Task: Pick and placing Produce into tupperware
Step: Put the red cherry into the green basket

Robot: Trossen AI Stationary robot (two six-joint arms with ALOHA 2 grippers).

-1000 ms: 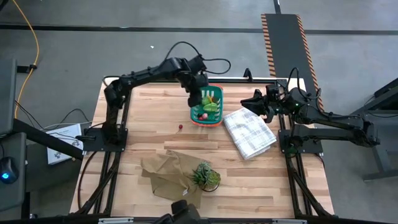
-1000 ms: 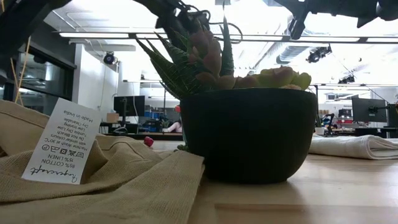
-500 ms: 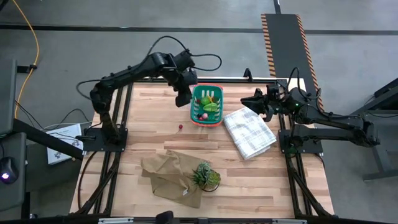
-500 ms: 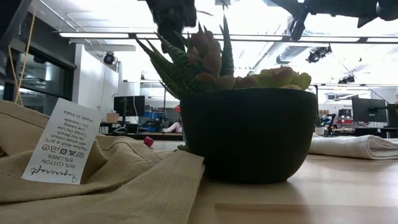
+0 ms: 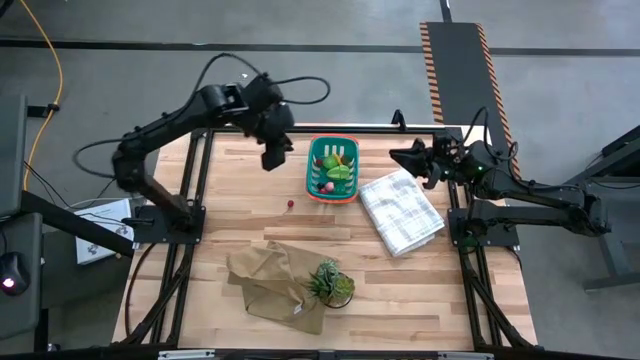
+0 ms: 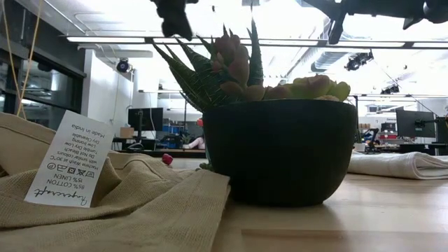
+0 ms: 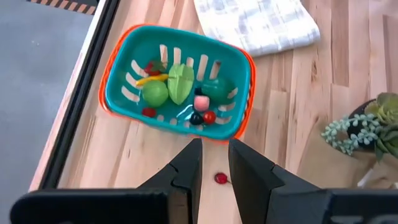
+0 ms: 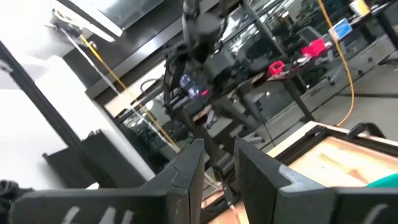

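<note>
Hovering above the surface (image 5: 230, 215) in the upper-left of the high view, the left gripper (image 5: 274, 156) holds nothing, its fingers (image 7: 186, 167) slightly parted with a narrow gap. Right of it, near the upper centre, sits the teal basket (image 5: 333, 169), with produce (image 7: 177, 84) inside: green lumps, a yellow piece, small red balls. One red ball (image 5: 289, 204) lies on the wood below and left of the basket. The right gripper (image 5: 398, 156) waits at upper right beside the checked cloth (image 5: 401, 212), empty, fingers narrowly apart.
</note>
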